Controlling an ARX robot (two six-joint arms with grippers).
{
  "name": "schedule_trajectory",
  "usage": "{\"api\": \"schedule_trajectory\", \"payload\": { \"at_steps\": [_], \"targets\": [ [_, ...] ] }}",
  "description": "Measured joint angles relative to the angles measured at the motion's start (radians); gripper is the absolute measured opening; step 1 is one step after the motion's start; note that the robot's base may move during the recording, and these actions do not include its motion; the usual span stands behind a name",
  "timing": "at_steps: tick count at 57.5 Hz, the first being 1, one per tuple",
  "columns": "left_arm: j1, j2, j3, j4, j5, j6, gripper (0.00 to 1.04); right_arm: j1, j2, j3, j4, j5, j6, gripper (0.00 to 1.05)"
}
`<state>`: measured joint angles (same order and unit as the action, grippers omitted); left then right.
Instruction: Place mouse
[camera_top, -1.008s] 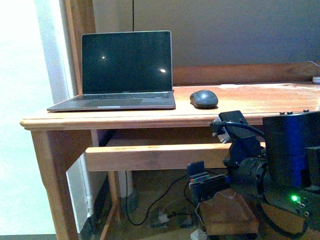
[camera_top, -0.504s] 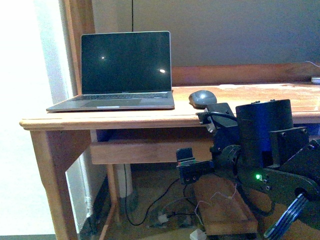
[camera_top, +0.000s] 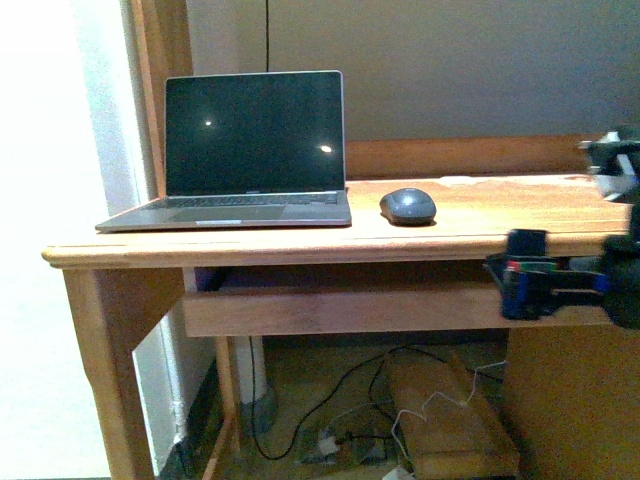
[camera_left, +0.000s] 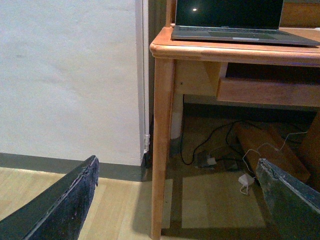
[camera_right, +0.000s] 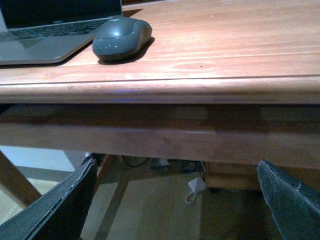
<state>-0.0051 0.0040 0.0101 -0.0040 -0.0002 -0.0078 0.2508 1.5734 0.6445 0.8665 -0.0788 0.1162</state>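
1. The brown wooden desk (camera_top: 470, 215) with a rounded front edge fills the front view, as before; a drawer rail runs under its top.
2. The grey open laptop (camera_top: 250, 150) with a dark screen sits on the desk's left part, unmoved.
3. The right arm, which half a second ago blocked the lower right of the front view, has swung out to the right edge; only blurred dark parts with blue and red bits show there now.
4. The right gripper (camera_right: 175, 200) hangs below the desk edge, its dark fingers (camera_right: 60, 205) spread wide, nothing between them.
5. The left gripper (camera_left: 175, 200) is likewise spread apart and empty, at about desk-top height beside the desk leg.
6. The small dark grey oval plastic mouse (camera_top: 408, 206) rests on the desk just right of the laptop, in the same spot.
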Motion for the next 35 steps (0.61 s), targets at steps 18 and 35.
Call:
{"api": "schedule_trajectory", "payload": {
  "at_steps": [18,35],
  "targets": [
    [0.000,0.000,0.000,0.000,0.000,0.000,0.97,-0.061,-0.565,-0.464,-0.094,-0.106,0.085,0.97],
    [0.000,0.000,0.000,0.000,0.000,0.000,0.97,-0.020,-1.353,-0.628,-0.645,-0.060,0.215,0.97]
  ]
}}
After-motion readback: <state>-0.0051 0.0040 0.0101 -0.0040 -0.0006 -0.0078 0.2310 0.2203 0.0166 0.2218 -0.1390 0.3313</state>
